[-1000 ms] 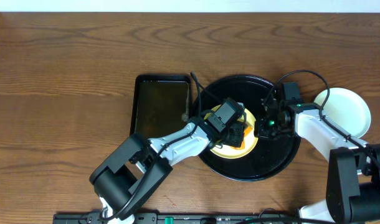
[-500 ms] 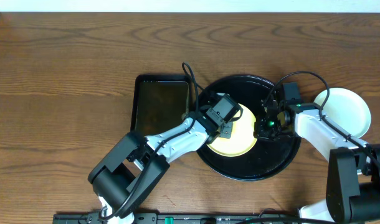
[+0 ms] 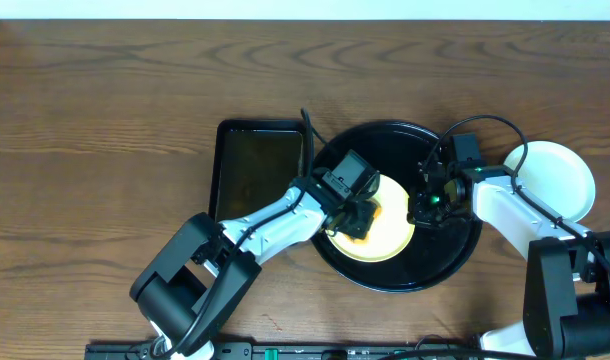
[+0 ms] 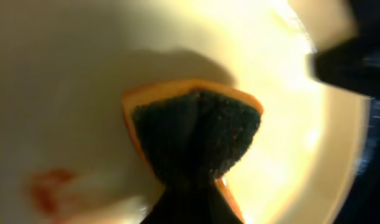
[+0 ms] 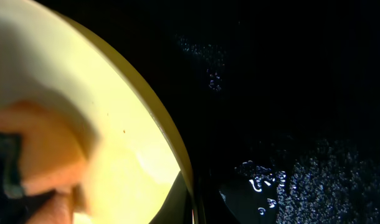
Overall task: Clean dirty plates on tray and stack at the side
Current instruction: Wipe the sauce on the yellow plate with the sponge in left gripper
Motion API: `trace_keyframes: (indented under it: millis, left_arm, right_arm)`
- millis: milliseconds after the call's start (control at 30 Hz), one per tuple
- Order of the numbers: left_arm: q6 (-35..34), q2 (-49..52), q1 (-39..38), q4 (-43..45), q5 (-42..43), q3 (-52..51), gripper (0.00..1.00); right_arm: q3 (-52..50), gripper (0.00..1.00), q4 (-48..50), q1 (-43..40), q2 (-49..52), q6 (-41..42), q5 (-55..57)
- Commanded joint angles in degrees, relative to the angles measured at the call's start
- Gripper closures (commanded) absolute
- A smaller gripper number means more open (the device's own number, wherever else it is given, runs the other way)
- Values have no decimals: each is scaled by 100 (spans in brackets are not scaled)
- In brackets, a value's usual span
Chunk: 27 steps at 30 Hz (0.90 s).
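Note:
The pale yellow plate (image 3: 385, 236) lies on the left part of the round black tray (image 3: 447, 250). My left gripper (image 3: 357, 218) is shut on an orange sponge with a dark green scrub face (image 4: 196, 130) and presses it on the plate (image 4: 84, 74). A red sauce smear (image 4: 50, 186) remains on the plate at lower left. My right gripper (image 3: 423, 208) is shut on the plate's right rim (image 5: 171, 155), over the wet tray (image 5: 289, 93). A pale white plate (image 3: 555, 180) sits on the table to the right of the tray. The light blue plate is not in view.
A smaller rectangular black tray (image 3: 260, 170) lies just left of the round tray, touching it. The wooden table's far edge runs along the top. Cables loop above both wrists.
My left gripper has swept the sponge across the yellow plate, from its right part up to the upper left, then back down to the middle. The right gripper has not moved.

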Motion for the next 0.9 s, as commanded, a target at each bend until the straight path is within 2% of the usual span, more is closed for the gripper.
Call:
trace_keyframes:
  millis: [0,133,367,600,800,867]
  left_arm:
    - [284,-31,0,203,170,-46,92]
    - [260,-267,179,37,-859,-44,93]
    - [90,-345,254,-11,-544,-68,93]
    - [61,-299,166,-11,-610,-85,93]
    - [0,-39,173,-63,-881,-138,93]
    - [-120,101,184,-190,-1436,-138,93]
  right_arm:
    - [-81,99,-74,68,0,11,133]
    - [-81,99,-57,68,0,13,133]
    - [-81,99,-59,68,2,13,131]
    - [-81,99,-66,68,2,15,129]
    - [-81,99,-81,68,2,15,129]
    - [-81,99,-83,68,2,15,129]
